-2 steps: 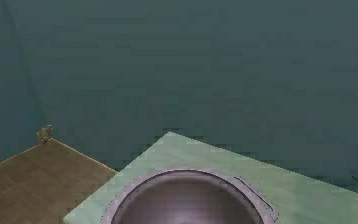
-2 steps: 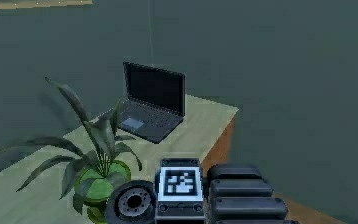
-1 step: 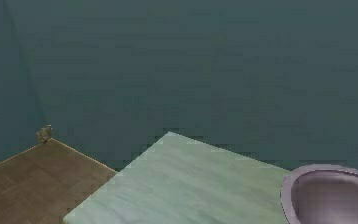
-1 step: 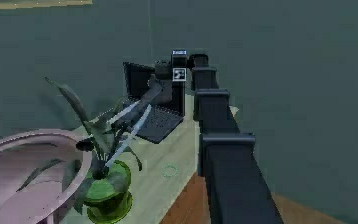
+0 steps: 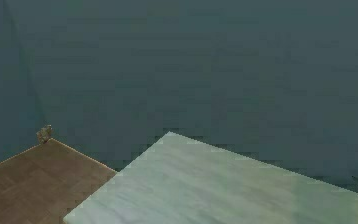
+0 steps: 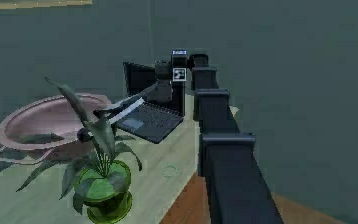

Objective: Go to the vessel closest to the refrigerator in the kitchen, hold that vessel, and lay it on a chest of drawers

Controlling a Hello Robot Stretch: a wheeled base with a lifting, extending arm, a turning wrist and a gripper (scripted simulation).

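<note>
The tabletop (image 5: 227,185) looks smooth and faintly streaked, like stone. At eight o'clock the floor (image 5: 37,185) shows brown wood grain. The pot (image 6: 104,192) looks glossy, glass-like; the bowl (image 6: 32,125) smooth; the arm (image 6: 227,150) matt dark.

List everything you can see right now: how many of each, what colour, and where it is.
table: one, pale green top, arm side view's lower left; its corner fills the forward view's lower right
bowl: one, pink, at the arm side view's left
potted plant: one, green leaves in a green glassy pot, near table edge
laptop: one, dark, lid up, behind the plant
floor: brown wood, forward view's lower left
arm: one, dark bar, rising from the bottom edge
gripper: one, dark, near the laptop; cannot tell whether it holds anything
</note>
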